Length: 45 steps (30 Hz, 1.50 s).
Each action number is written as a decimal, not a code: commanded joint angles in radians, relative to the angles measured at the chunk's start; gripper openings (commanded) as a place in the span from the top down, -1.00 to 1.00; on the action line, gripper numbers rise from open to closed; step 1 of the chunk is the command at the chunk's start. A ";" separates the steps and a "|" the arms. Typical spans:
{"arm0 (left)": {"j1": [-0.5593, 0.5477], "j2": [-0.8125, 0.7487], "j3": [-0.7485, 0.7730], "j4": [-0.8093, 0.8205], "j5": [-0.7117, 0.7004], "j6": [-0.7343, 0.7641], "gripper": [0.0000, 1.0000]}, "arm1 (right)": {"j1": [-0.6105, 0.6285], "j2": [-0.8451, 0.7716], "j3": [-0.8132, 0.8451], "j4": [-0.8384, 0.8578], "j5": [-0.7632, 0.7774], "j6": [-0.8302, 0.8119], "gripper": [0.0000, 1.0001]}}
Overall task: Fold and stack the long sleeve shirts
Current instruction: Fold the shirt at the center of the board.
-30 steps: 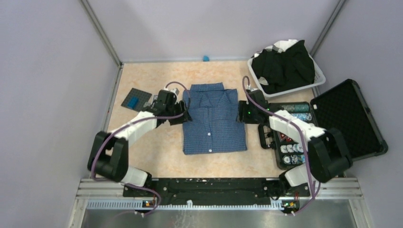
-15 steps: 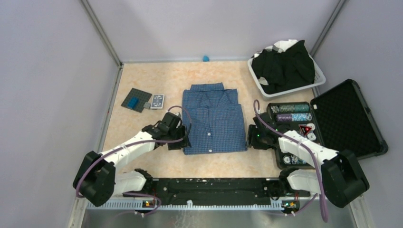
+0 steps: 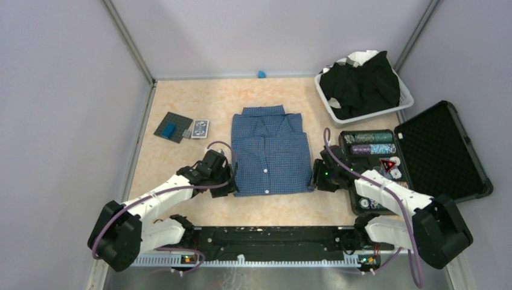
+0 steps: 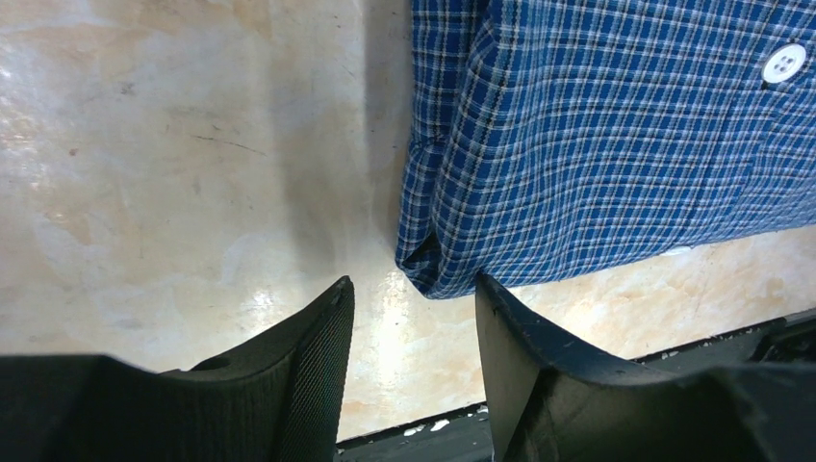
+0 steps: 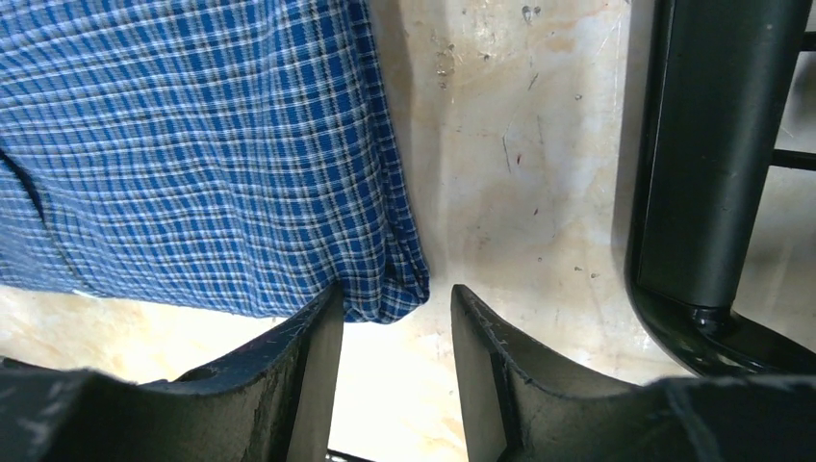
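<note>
Top external view gives you the blue checked shirt (image 3: 272, 154) lying folded into a neat rectangle in the middle of the table (image 3: 181, 96), collar toward the far side and button front facing up. Your left gripper (image 3: 228, 181) sits low at the shirt's near left corner, and your right gripper (image 3: 315, 175) sits low at its near right corner, so the two arms flank the near edge of the shirt. From the left wrist, your left gripper (image 4: 412, 281) has its fingers (image 4: 322, 327) partly spread with bare table between them; the folded corner of the shirt (image 4: 597, 144) lies just ahead of the gap, and nothing is held. A white button (image 4: 786, 62) shows near the upper right of that view. From the right wrist, your right gripper (image 5: 395, 289) is likewise partly spread, with the rounded corner of the shirt (image 5: 192, 144) at the mouth of the gap, close to the left finger (image 5: 313, 337) and clear of the other, not pinched. The black shirts (image 3: 362, 84) are heaped in a white basket (image 3: 386, 112) at the far right. A black case (image 3: 444, 151) lies open just beside your right arm.
</note>
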 commanded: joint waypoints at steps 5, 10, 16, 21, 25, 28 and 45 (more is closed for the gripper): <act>-0.004 0.003 -0.028 0.071 0.015 -0.034 -0.04 | 0.012 -0.077 -0.001 0.016 0.010 0.026 0.11; -0.003 0.020 -0.032 0.071 0.003 -0.032 -0.02 | 0.018 -0.027 -0.039 0.052 -0.001 0.031 0.17; -0.007 0.034 -0.039 0.075 0.004 -0.020 -0.01 | 0.034 0.001 -0.063 0.074 0.011 0.035 0.21; -0.019 0.076 -0.042 0.111 0.020 -0.026 0.02 | 0.044 0.028 -0.064 0.090 0.013 0.040 0.32; -0.035 0.107 -0.048 0.149 0.052 -0.042 0.14 | 0.045 0.022 -0.057 0.087 0.015 0.042 0.40; -0.038 0.125 -0.048 0.155 0.076 -0.046 0.34 | 0.045 0.007 -0.056 0.081 0.020 0.043 0.50; -0.042 -0.141 -0.051 -0.149 0.369 0.034 1.00 | 0.211 -0.237 -0.046 -0.127 -0.045 0.156 1.00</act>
